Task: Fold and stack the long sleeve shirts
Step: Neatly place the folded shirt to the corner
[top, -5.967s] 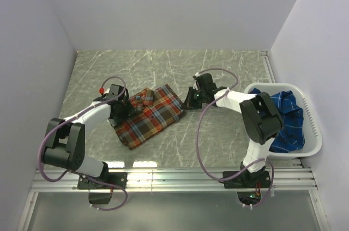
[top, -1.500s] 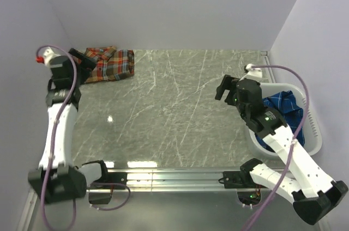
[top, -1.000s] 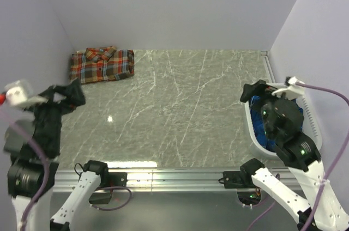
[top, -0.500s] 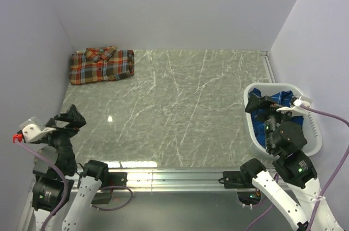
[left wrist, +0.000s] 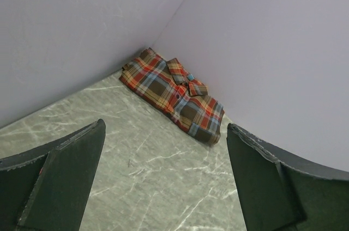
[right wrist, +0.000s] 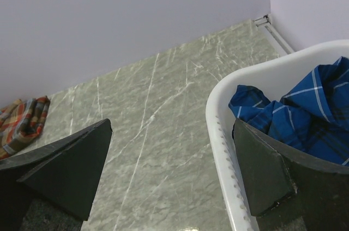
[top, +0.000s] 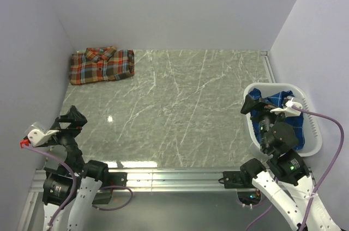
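1 of the 2 shirts is done. The red shirt [top: 101,65] is seen folded into a neat rectangle in the far left corner of the table [top: 174,105]. The blue shirt [right wrist: 294,116] is left crumpled in the basket [right wrist: 229,149] at the right edge. It is yet to be lifted out, spread, folded and stacked on the red shirt, so about half the task is judged to remain.

The left gripper [left wrist: 164,126] is held wide apart and empty, raised above the near left edge and aimed at the red shirt. The right gripper [right wrist: 172,125] is likewise spread and empty, raised above the basket's left rim.

Much of the blue shirt is hidden by the right arm [top: 283,154] from above and cut off in the wrist view. Probably only 1 garment lies in the basket, but this cannot be settled.
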Controlling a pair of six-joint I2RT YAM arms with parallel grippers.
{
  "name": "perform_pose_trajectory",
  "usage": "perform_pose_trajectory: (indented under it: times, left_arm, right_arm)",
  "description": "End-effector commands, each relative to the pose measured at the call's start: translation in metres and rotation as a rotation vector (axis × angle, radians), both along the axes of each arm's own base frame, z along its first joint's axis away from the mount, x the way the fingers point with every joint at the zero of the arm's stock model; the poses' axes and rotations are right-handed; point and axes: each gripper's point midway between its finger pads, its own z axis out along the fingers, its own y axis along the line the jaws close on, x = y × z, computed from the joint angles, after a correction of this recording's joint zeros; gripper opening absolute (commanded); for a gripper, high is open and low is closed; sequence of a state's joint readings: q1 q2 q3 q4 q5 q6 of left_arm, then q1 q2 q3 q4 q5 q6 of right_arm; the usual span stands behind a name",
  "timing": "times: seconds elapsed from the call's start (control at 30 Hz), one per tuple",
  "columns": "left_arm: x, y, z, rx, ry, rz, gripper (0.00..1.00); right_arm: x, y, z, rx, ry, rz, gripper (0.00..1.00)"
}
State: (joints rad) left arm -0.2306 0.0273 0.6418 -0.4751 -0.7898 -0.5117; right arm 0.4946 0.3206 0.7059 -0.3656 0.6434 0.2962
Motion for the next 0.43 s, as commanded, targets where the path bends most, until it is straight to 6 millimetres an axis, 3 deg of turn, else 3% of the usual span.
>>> perform_pose_trajectory:
  times: [0.0,0.4]
  left_arm:
    - [-0.005,0.01,0.002,-0.078,-0.065,0.067,0.99]
    - [0.006,0.007,-0.008,-0.052,-0.025,0.066,0.99]
  right_arm:
    - [0.0,-0.002,0.014,0.024,-0.062,-0.008,1.0]
    - [0.002,0.002,0.014,0.004,-0.072,0.009,1.0]
